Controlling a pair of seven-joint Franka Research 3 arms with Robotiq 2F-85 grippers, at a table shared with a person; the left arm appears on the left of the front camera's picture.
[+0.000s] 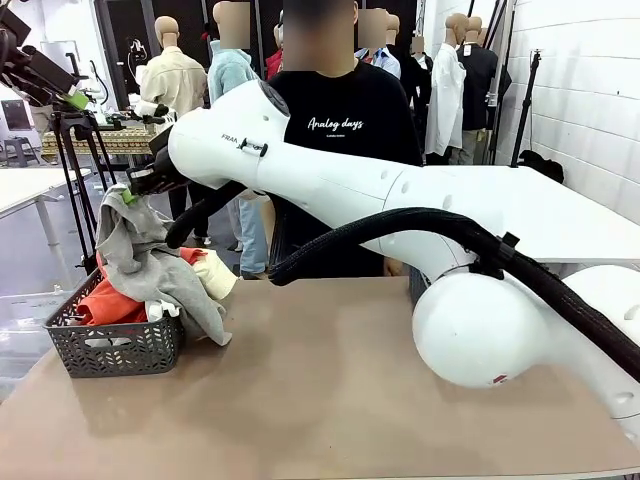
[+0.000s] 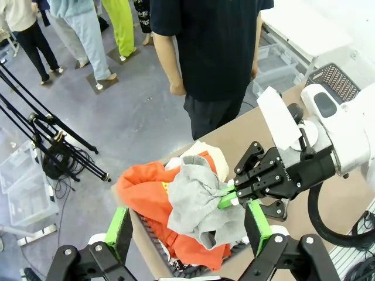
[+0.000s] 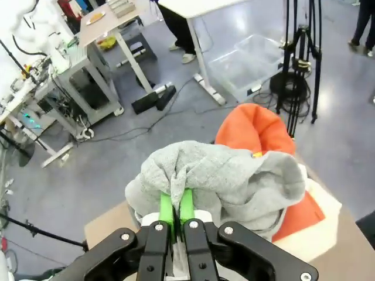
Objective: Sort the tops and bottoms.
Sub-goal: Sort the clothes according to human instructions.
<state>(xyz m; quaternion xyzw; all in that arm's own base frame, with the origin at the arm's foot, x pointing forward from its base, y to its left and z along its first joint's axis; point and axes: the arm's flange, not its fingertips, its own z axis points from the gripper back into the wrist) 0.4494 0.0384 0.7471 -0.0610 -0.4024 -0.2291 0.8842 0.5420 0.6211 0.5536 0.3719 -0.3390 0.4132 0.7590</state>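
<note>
While the right claw (image 1: 128,190) reaches across the surface (image 1: 330,400) to the basket (image 1: 115,345) at the robot's left, its green pads (image 3: 167,206) are pressed together on a fold of a grey garment (image 1: 150,265), which hangs from the pinch and drapes down over the basket's near rim. The left claw (image 2: 187,231) hovers above the same basket with its fingers spread wide and nothing between them. Under the grey cloth lie the orange-red top (image 2: 146,193) and the cream top (image 1: 215,272), both in the basket and both partly covered. A person in a black T-shirt (image 1: 345,120) stands at the far side.

The step in hand appears to be putting the grey garment onto the pile. It would go best as a lowering into the basket, with the hanging hem brought inside the rim before the release; a sideways pull would likely drag the cloth over the wall and tip or slide the light basket. The grey folds rest on the orange-red top, so the garment can be lowered and let go there. The pinch holds only a small fold, so a jerk could pull it free.
</note>
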